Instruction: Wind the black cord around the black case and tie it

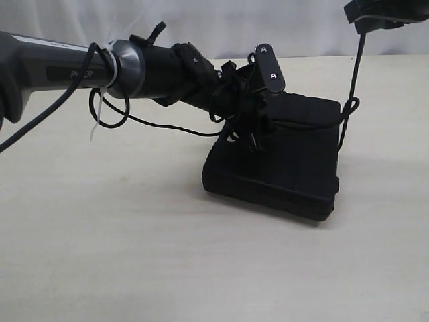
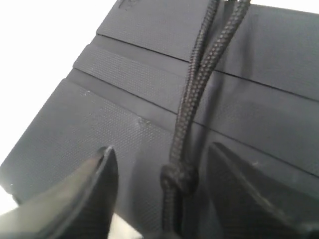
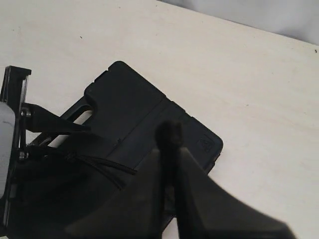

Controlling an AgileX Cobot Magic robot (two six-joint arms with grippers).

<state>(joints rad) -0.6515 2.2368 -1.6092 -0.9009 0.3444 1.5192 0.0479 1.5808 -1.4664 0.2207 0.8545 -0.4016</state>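
Cord over the case: one gripper released, the other clenched.

The black case (image 1: 288,164) lies on the table (image 1: 100,255), right of middle and toward its far edge. The left gripper (image 2: 160,149) is released, its fingers (image 2: 84,199) either side of a knot in the black cord (image 2: 192,89). The right gripper (image 1: 379,13), cut off by the frame, pinches the upward strand. The cord's run beneath the case is hidden.

The black cord (image 2: 192,94) is braided and matt; the black case (image 2: 114,124), finely textured plastic.

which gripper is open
The left gripper: its jaws stand apart either side of the black cord; the right gripper is shut, pinching the cord.
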